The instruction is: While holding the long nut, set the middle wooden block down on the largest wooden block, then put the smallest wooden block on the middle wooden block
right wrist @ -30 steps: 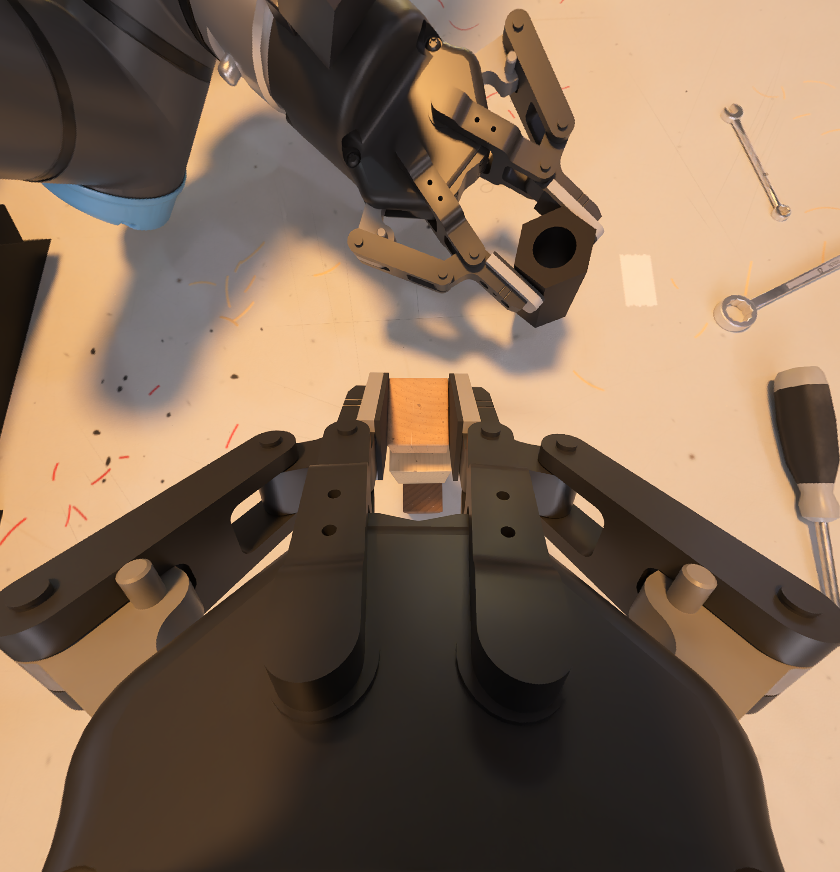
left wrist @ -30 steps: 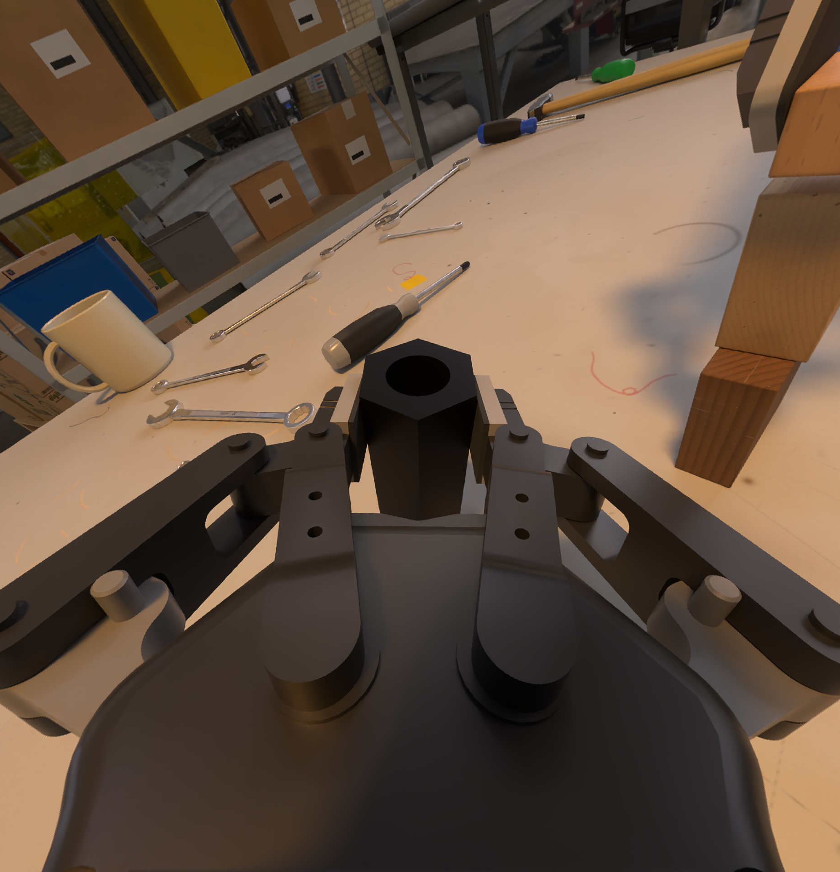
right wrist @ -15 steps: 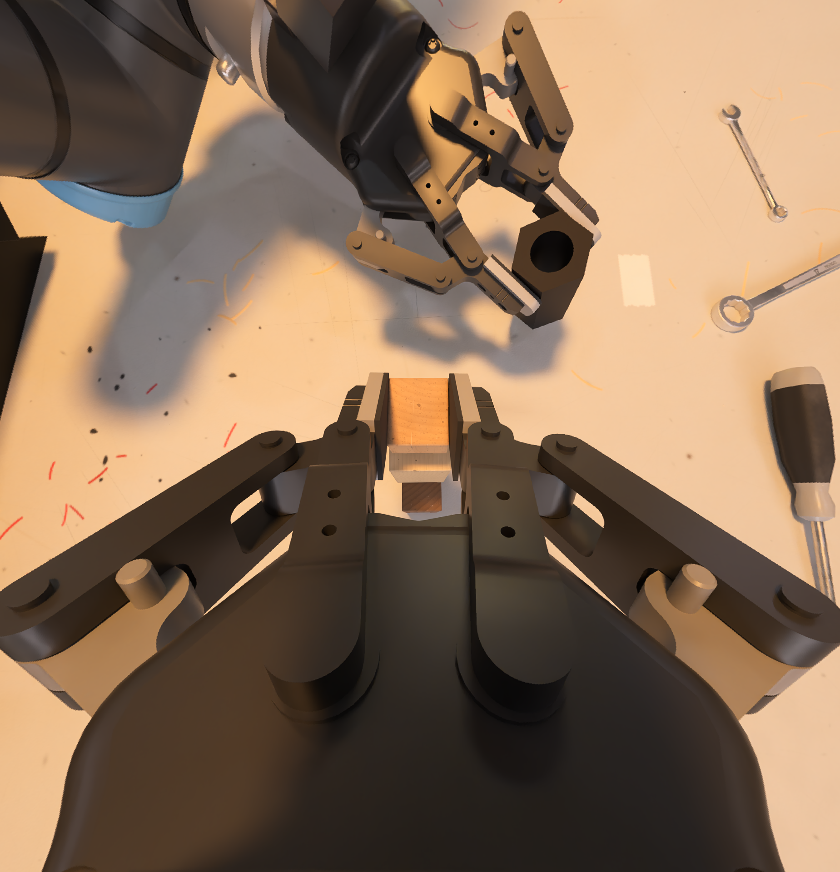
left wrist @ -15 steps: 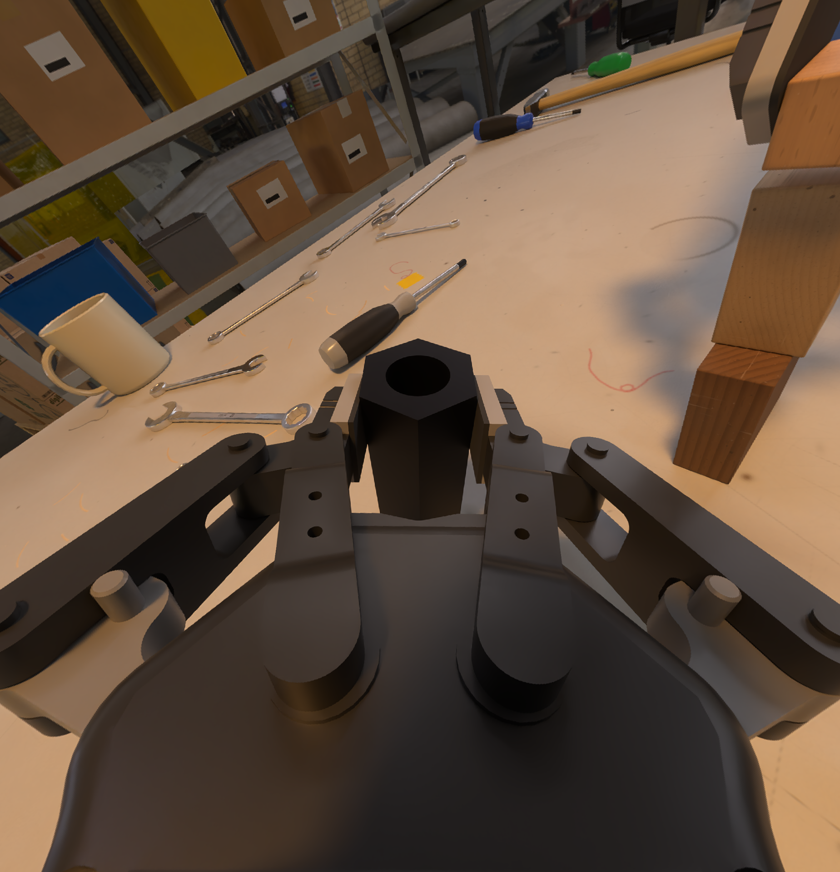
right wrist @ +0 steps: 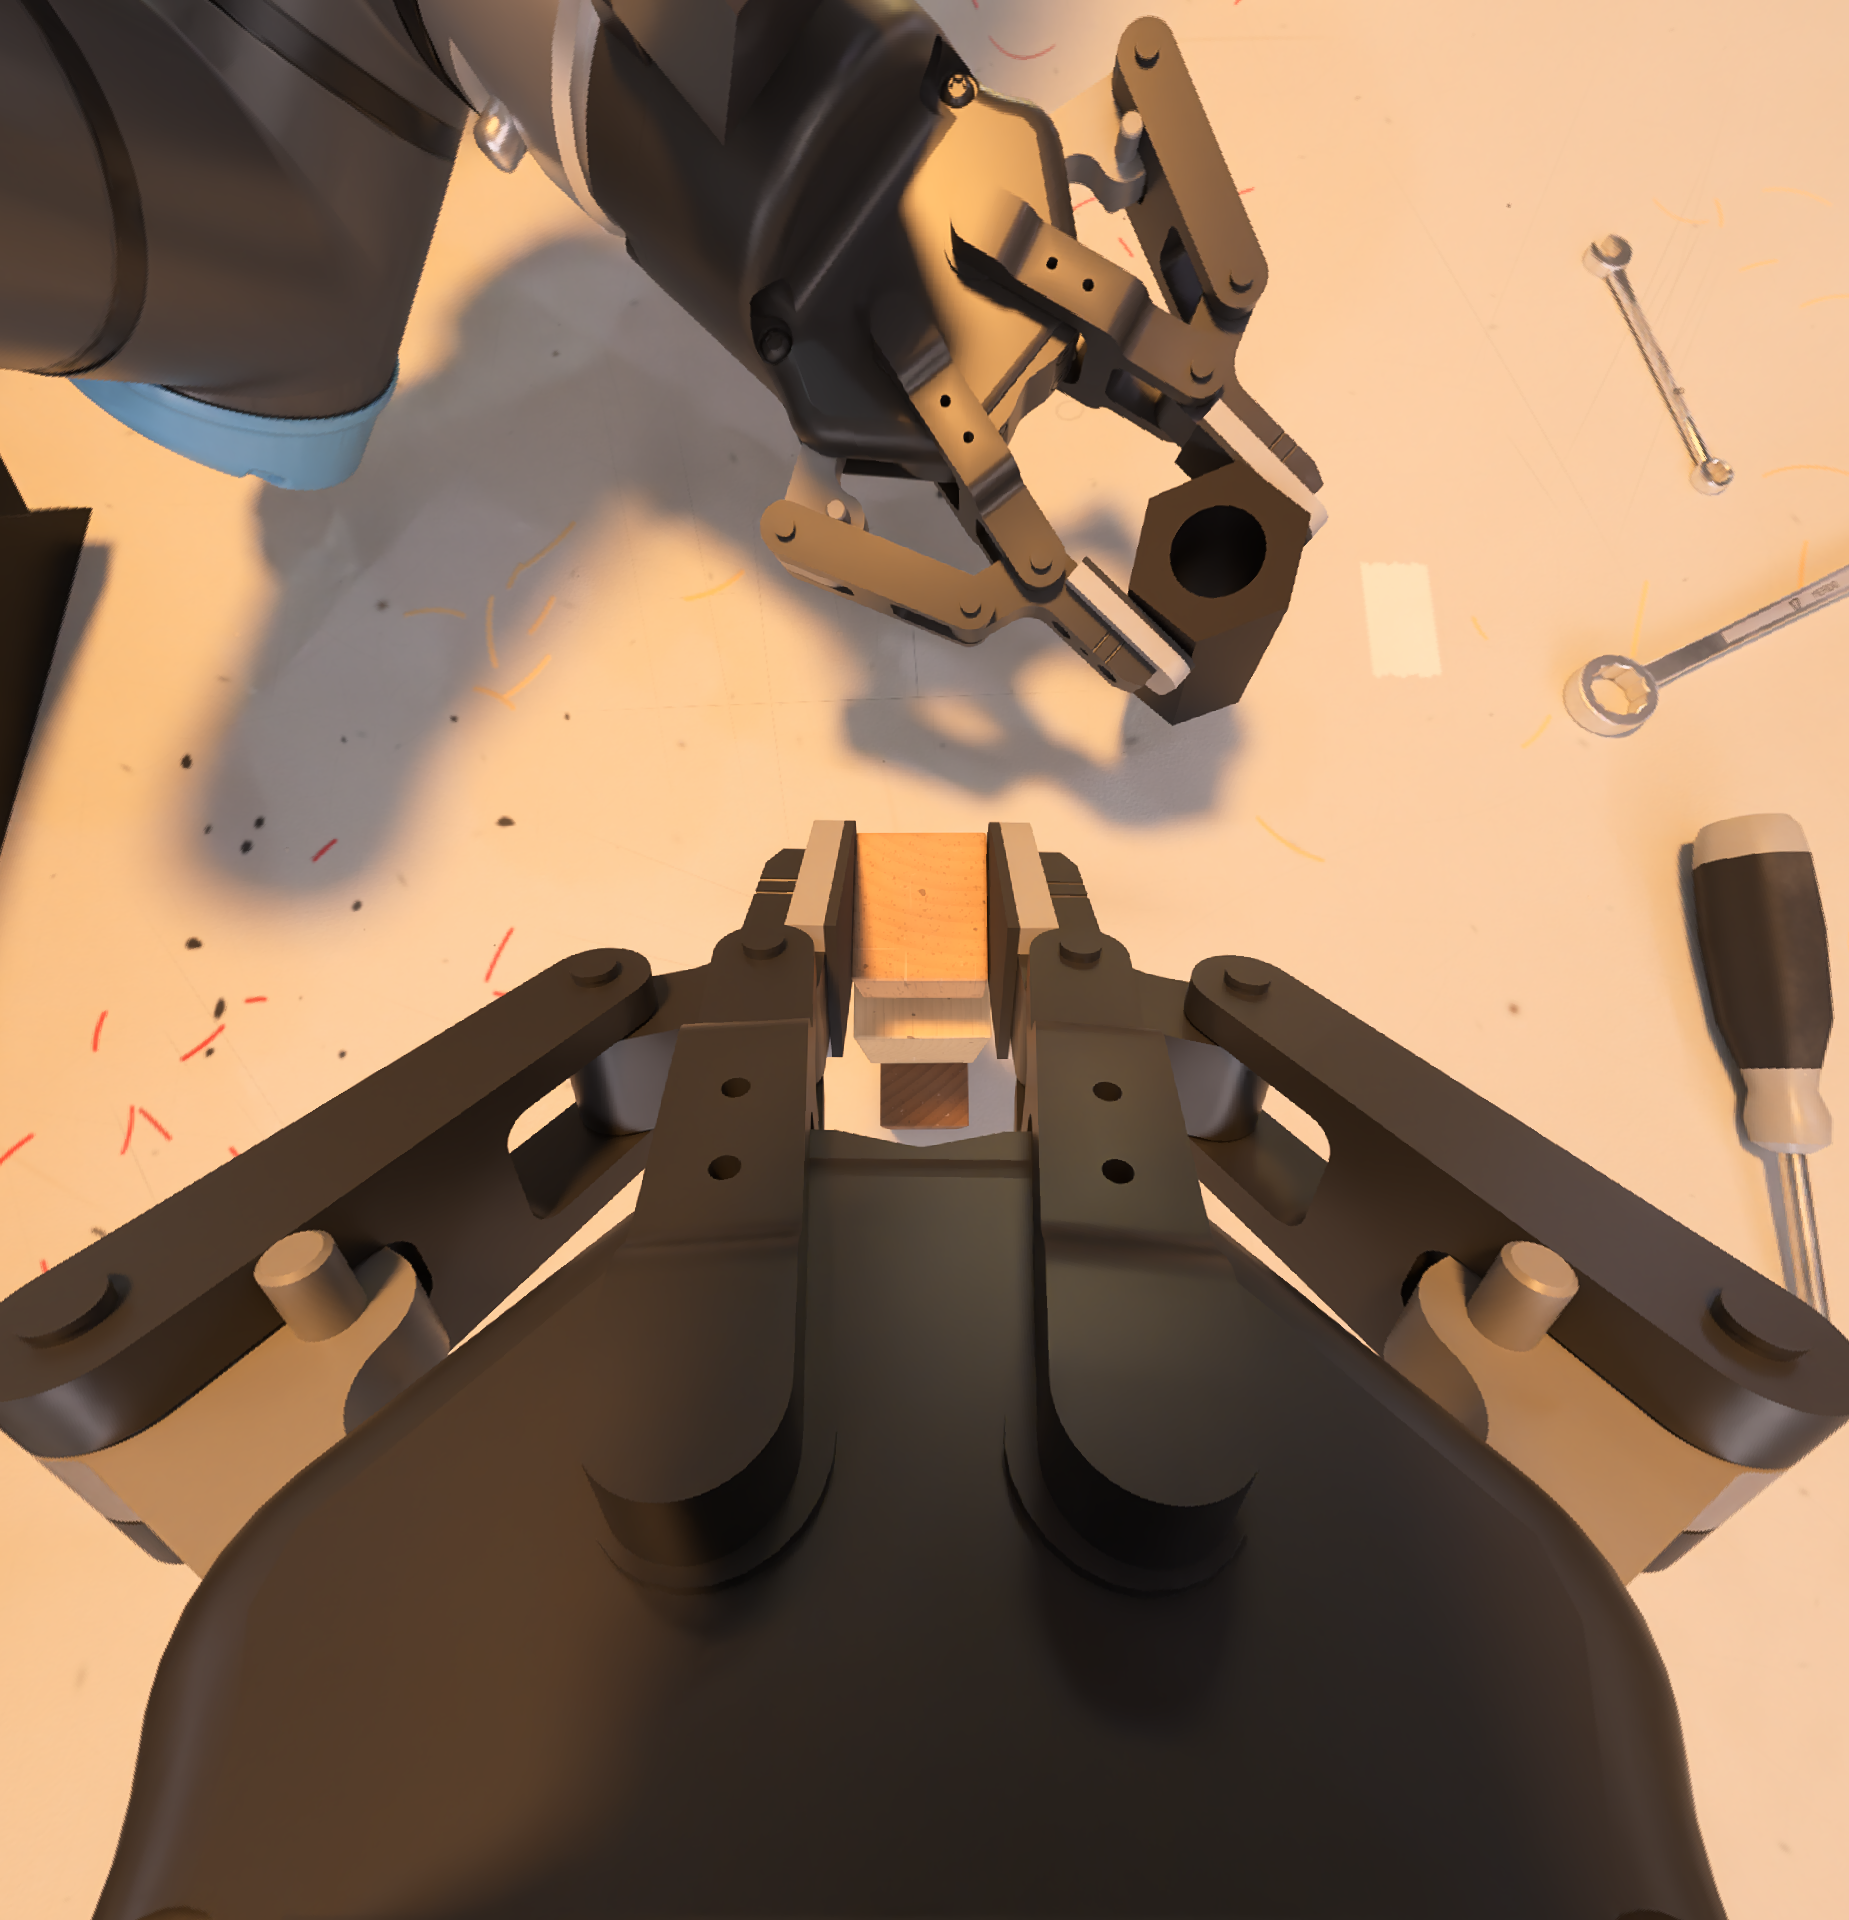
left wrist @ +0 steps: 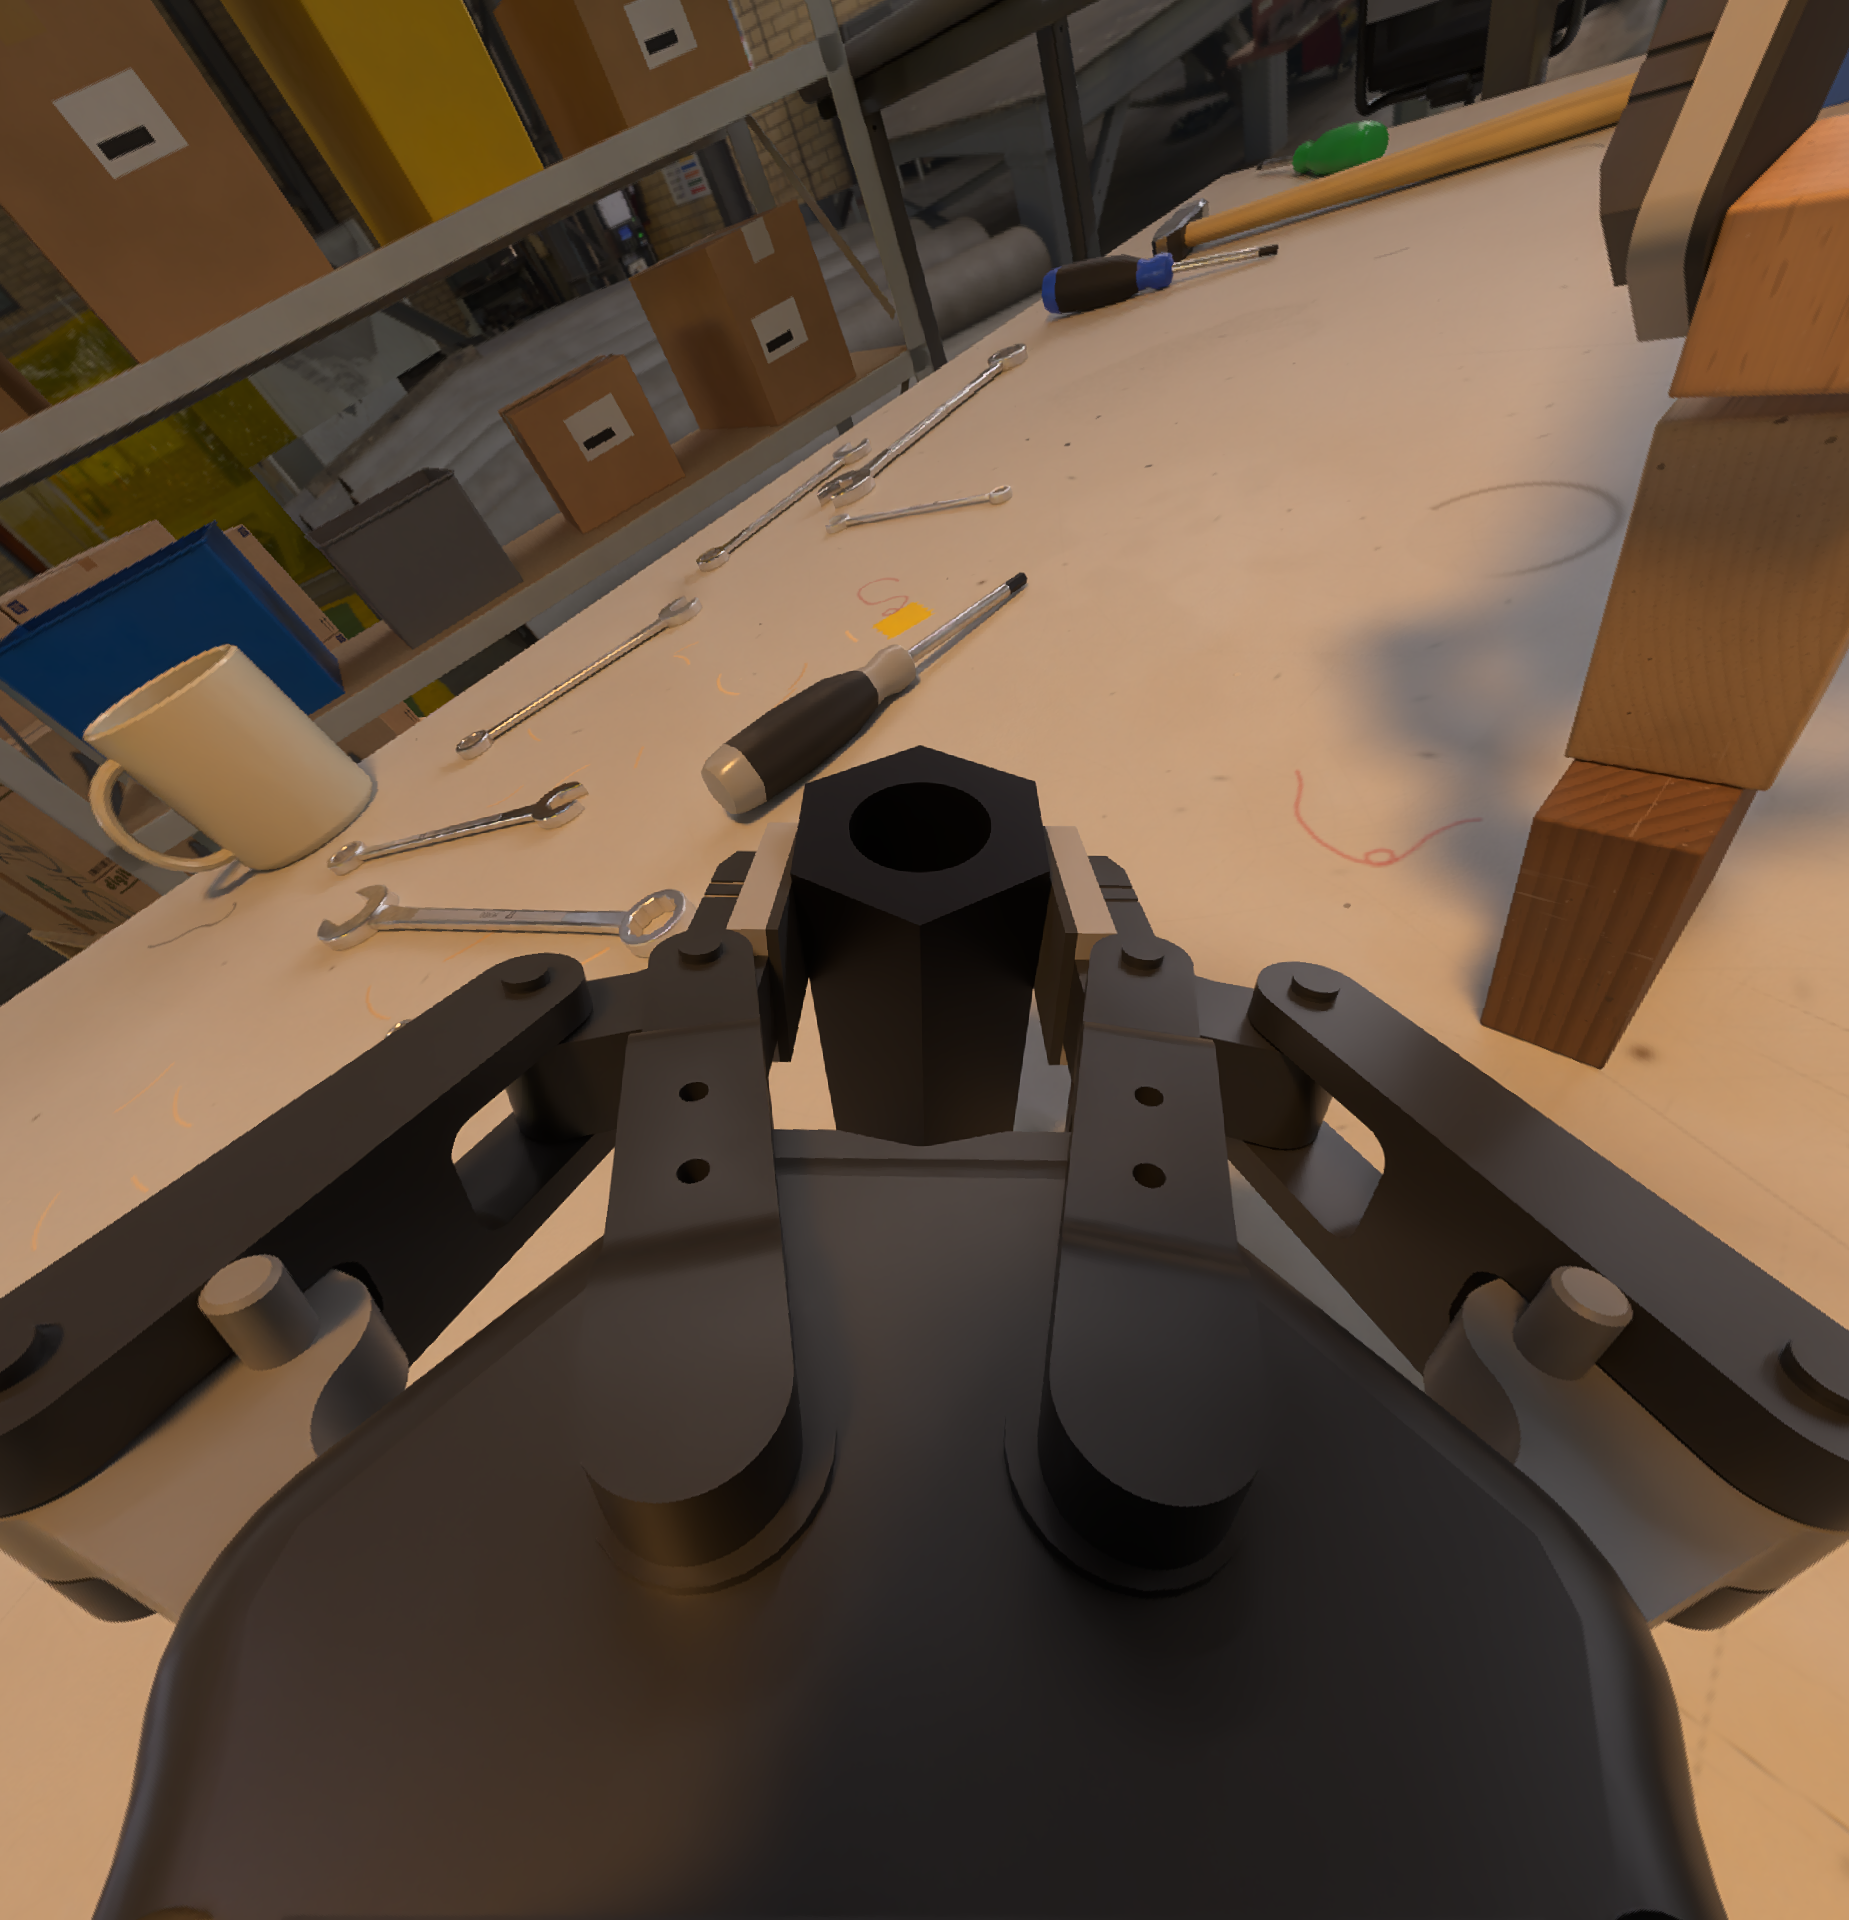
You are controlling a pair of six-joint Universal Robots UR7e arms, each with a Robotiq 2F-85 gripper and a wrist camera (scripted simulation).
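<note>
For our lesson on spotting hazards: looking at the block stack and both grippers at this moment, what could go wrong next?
1. The right gripper is shut on the smallest wooden block atop the stack; opening unevenly or pulling away sideways could drag it off the middle wooden block.
2. The stack looks tall and narrow on the largest wooden block, so a nudge might topple it.
3. The left gripper holds the long nut close beside the stack; drifting could knock it.

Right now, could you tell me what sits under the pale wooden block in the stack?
A dark brown wooden block standing on the workbench supports the pale wooden block; their contact faces are hidden.
</note>
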